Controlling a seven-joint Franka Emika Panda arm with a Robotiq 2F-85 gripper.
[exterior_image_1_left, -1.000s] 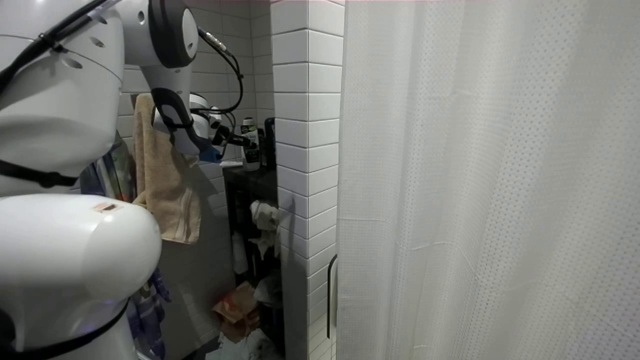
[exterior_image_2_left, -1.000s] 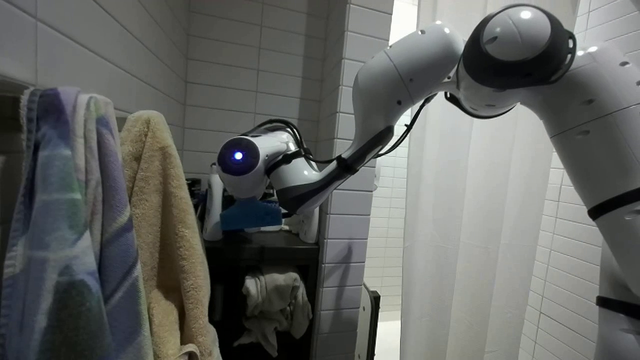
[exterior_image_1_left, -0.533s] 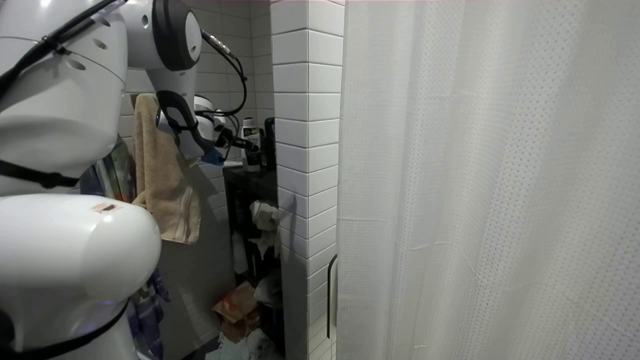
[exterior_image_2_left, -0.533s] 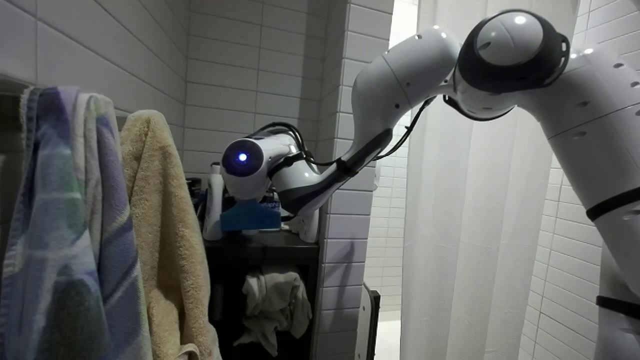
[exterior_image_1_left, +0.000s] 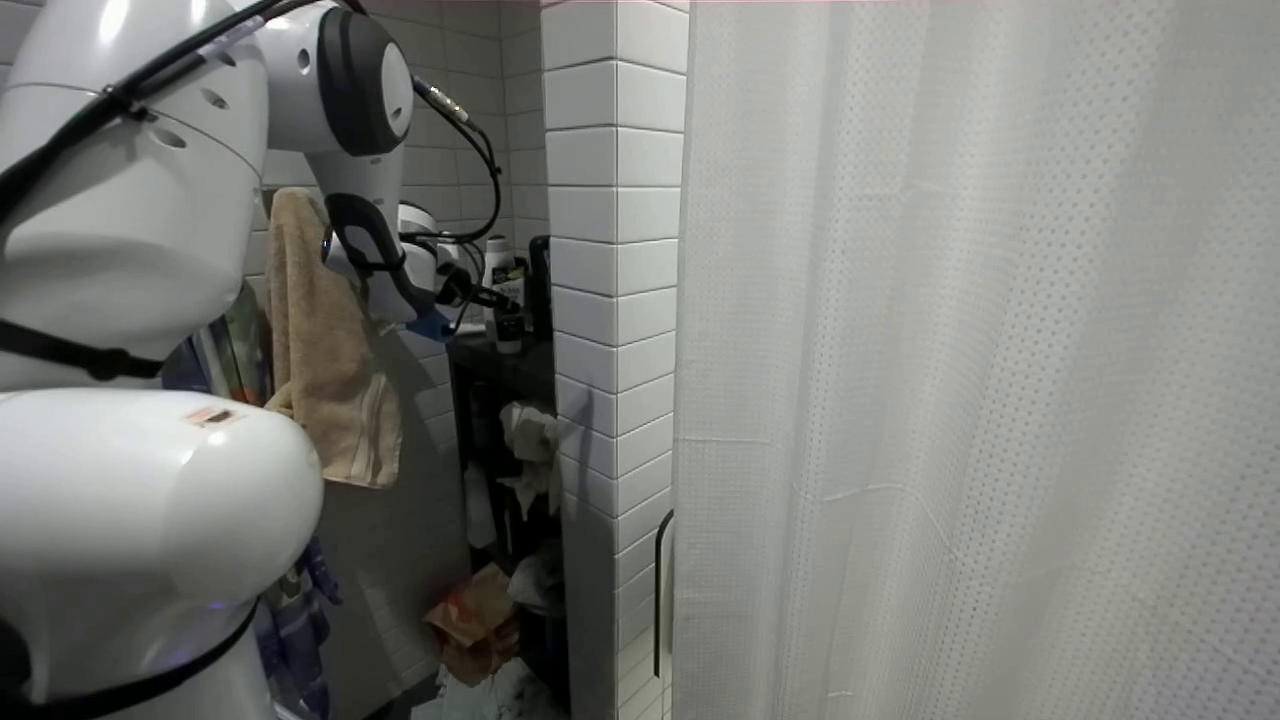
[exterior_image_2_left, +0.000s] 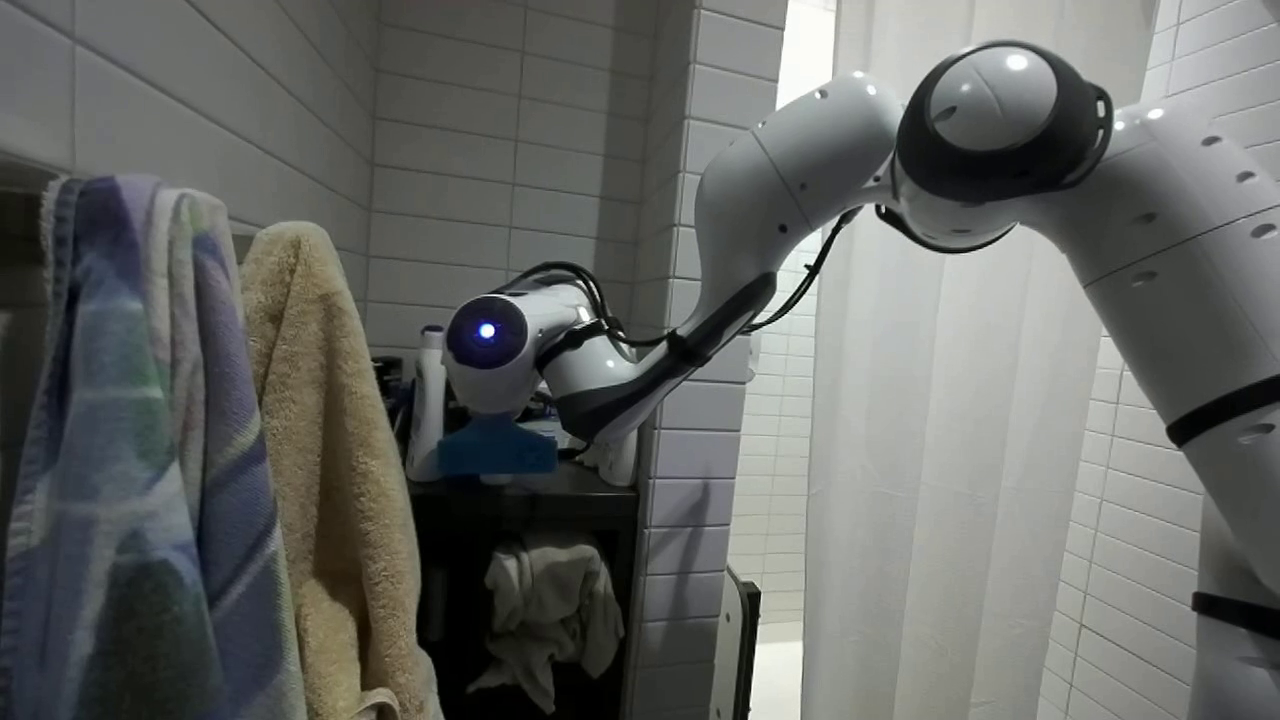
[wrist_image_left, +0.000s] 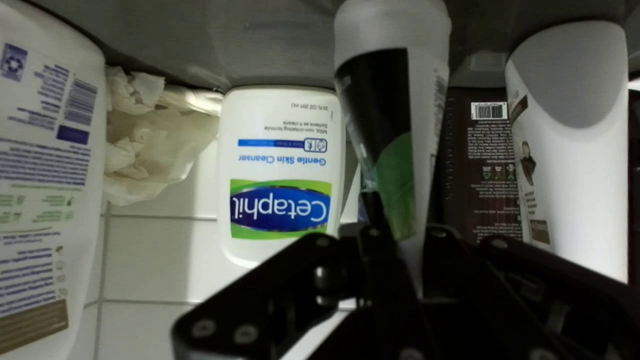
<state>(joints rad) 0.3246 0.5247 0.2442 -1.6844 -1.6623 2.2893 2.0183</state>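
Tube, white with a black label and a green leaf, low over the top of the dark shelf unit. Pinched by its flat, tapered end in the gripper, edge-on to the jaws. Nearly together there, with just that thin end between. Probably held so because of being the narrowest part, easy to clamp firmly, leaving the wide end free and facing down like a foot. Held roughly upright; cannot tell whether resting on the shelf or just above. Set behind and beside, inverted in the wrist view: dark box, purple-lettered bottle, tall white bottle and Cetaphil bottle, 3 bottles in all. Turned label-outward in the Cetaphil's case, presumably for easy reading. Tucked between 2 of them, in front of the tiled wall: crumpled bag, perhaps pushed there out of the way.
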